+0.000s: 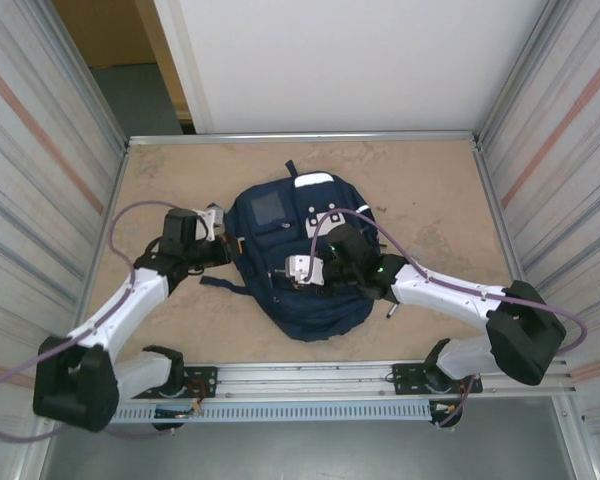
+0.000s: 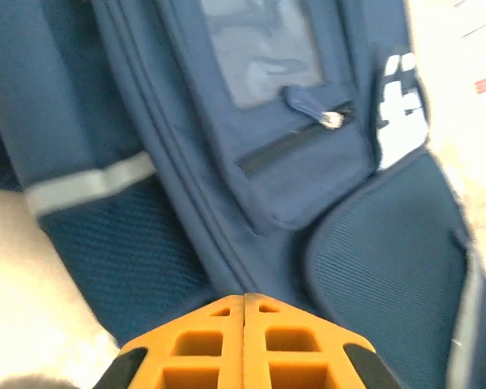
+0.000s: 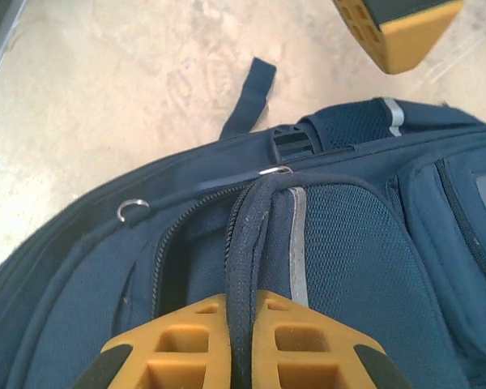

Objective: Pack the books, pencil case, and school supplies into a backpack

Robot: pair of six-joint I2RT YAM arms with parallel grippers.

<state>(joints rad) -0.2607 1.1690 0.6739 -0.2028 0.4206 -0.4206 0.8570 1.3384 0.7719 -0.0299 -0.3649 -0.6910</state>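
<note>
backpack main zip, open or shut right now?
Partly open: a dark gap splits the zip teeth on the backpack beside the right gripper, jaws shut on the opening's fabric edge. Full extent: cannot tell.

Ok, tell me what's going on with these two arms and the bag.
Both arms are working on the navy backpack, which lies flat on the table. The right gripper is shut on the fabric edge of the bag's opening, beside a zip that looks partly open. The left gripper is shut at the bag's left side; whether it pinches fabric is unclear.
</note>
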